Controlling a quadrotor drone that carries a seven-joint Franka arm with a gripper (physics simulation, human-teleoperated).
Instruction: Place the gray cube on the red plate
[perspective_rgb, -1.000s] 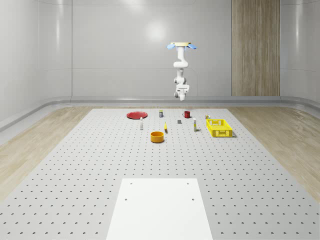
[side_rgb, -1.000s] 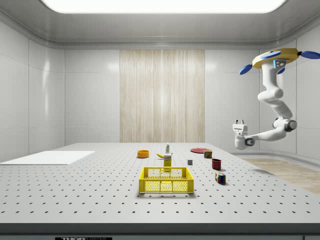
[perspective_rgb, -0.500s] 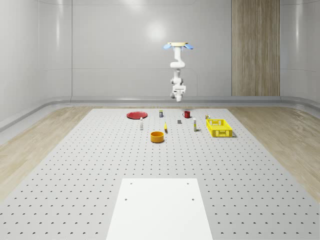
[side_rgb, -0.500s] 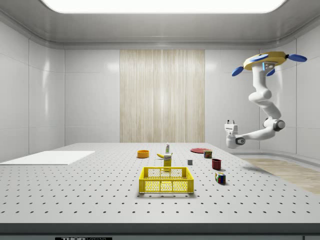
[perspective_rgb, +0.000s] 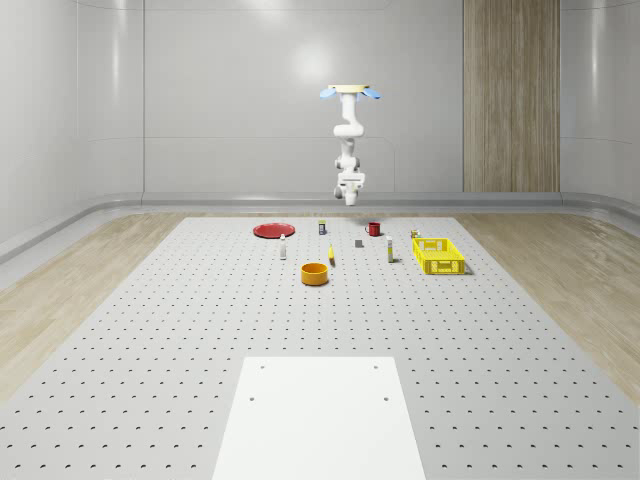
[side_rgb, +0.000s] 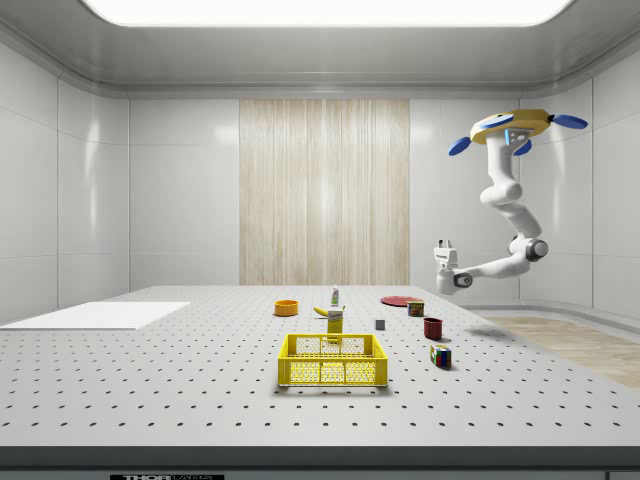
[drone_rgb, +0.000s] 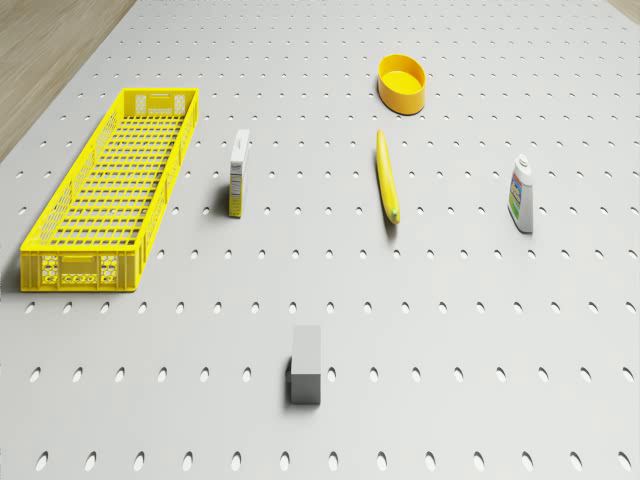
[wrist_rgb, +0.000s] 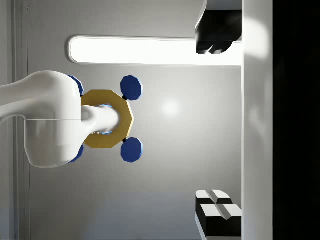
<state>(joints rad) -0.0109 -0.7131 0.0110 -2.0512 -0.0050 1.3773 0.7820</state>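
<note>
The gray cube (perspective_rgb: 359, 242) (side_rgb: 380, 324) (drone_rgb: 305, 365) rests on the perforated table, apart from everything else. Toward the whole-scene view's left, near the table's far edge, lies the red plate (perspective_rgb: 272, 230) (side_rgb: 400, 300). The drone (perspective_rgb: 350, 92) (side_rgb: 515, 128) hovers high over that far edge, behind the cube. Its arm hangs down and bends back toward the table. My gripper (perspective_rgb: 349, 187) (side_rgb: 444, 245) (wrist_rgb: 216, 122) points upward at the ceiling, well above the cube and the plate. Its fingers are open and hold nothing.
A yellow crate (perspective_rgb: 438, 255) (drone_rgb: 110, 190), a yellow bowl (perspective_rgb: 315, 273) (drone_rgb: 402, 82), a red mug (perspective_rgb: 373, 229) (side_rgb: 433, 327), a banana (drone_rgb: 387, 176), a small carton (drone_rgb: 238, 172), a bottle (drone_rgb: 520, 195) and a colour-puzzle cube (side_rgb: 440, 354) stand around the cube. A white sheet (perspective_rgb: 320, 415) covers the near table.
The drone, arm and gripper have drifted to the whole-scene view's left and the side view's left, closer over the table. The gripper stays open and upturned. The objects have not moved.
</note>
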